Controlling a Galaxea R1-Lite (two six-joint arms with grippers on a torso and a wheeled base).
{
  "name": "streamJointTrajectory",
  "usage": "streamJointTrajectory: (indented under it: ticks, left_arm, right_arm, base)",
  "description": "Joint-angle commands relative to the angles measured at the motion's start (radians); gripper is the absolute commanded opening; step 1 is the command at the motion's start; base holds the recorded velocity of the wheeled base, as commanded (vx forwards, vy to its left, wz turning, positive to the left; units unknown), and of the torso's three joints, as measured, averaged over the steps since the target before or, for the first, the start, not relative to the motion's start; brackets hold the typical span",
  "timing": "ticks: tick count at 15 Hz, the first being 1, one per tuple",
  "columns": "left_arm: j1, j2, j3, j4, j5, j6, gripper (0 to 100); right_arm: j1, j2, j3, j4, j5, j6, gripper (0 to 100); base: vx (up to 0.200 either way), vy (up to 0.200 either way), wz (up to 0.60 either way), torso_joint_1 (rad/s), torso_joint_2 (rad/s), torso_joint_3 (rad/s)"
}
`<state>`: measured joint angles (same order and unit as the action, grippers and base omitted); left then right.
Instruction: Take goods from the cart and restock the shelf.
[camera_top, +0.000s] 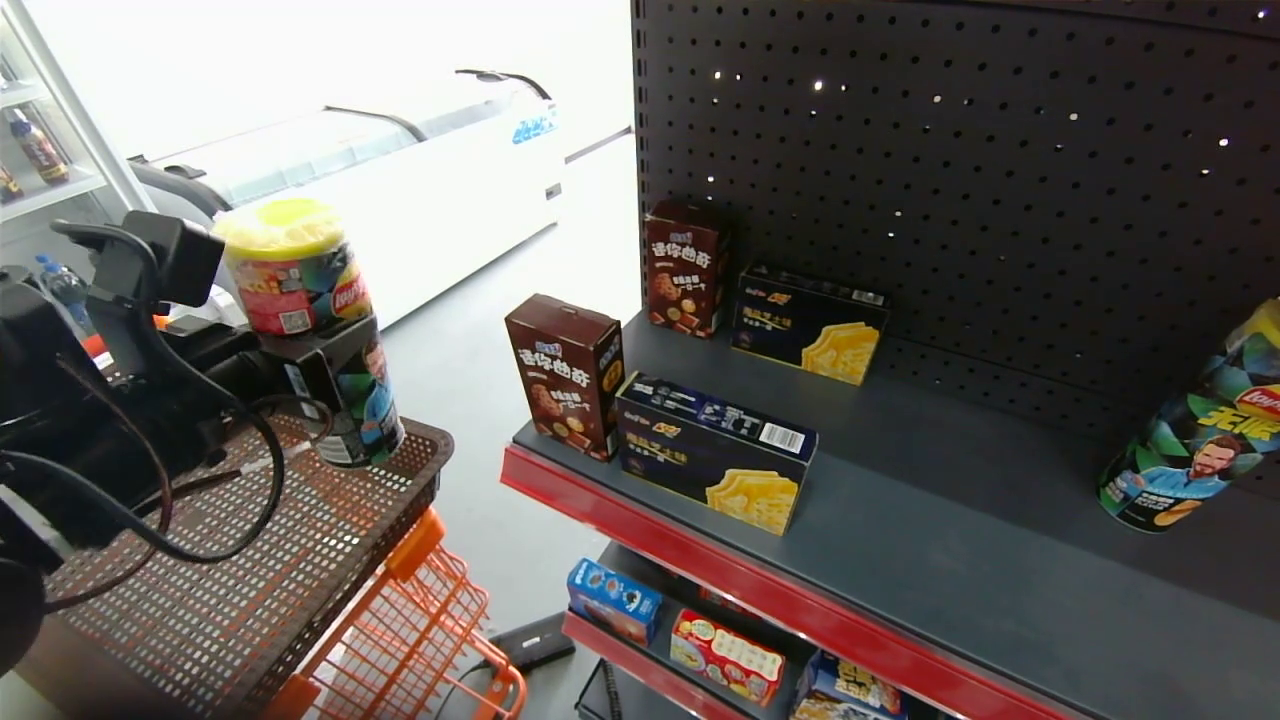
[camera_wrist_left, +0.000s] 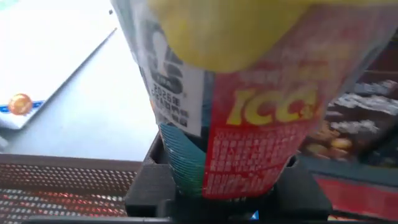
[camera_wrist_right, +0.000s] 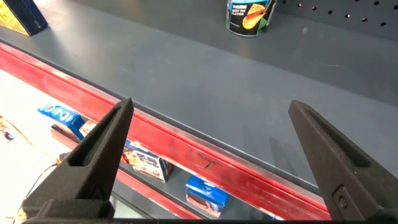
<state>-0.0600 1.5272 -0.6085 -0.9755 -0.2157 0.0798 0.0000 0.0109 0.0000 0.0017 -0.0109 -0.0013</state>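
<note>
A tall chips can (camera_top: 312, 325) with a yellow lid is held upright in my left gripper (camera_top: 325, 365), which is shut on its middle, above the far corner of the cart's brown mesh tray (camera_top: 240, 590). In the left wrist view the can (camera_wrist_left: 249, 112) stands close up between the fingers of the left gripper (camera_wrist_left: 230, 196). My right gripper (camera_wrist_right: 211, 106) is open, empty, hovering over the front of the dark shelf board (camera_wrist_right: 205, 81). A second chips can (camera_top: 1195, 430) stands in front of the pegboard at the shelf's right.
On the shelf (camera_top: 950, 520) stand two brown cookie boxes (camera_top: 567, 372) (camera_top: 685, 265) and two dark blue boxes (camera_top: 715, 465) (camera_top: 810, 322). Free board lies between them and the second can. An orange basket (camera_top: 420, 640) hangs under the tray. Lower shelves hold packets (camera_top: 725, 655).
</note>
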Motion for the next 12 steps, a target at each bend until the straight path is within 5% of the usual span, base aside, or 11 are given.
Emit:
streamJointTrajectory:
  ticks: [1,4,7,12]
  left_arm:
    - [-0.098,-0.233,0.015,0.205,-0.024,-0.002,0]
    - [-0.162,-0.391,0.019,0.482,-0.070,-0.002,0]
    - [-0.169,-0.409,0.035,0.515,-0.185,-0.002,0]
    - [-0.193,-0.394,0.062,0.486,-0.225,0.002,0]
  right_arm:
    - [0.000,0.001,0.000,0.000,0.000,0.000,100]
    - [0.000,0.001,0.000,0.000,0.000,0.000,100]
    - [0.000,0.001,0.000,0.000,0.000,0.000,100]
    - [0.000,0.001,0.000,0.000,0.000,0.000,100]
  base:
    - [0.000,0.000,0.00,0.000,0.00,0.000]
    - [0.000,0.000,0.00,0.000,0.00,0.000]
    - [0.000,0.000,0.00,0.000,0.00,0.000]
    - [0.000,0.000,0.00,0.000,0.00,0.000]
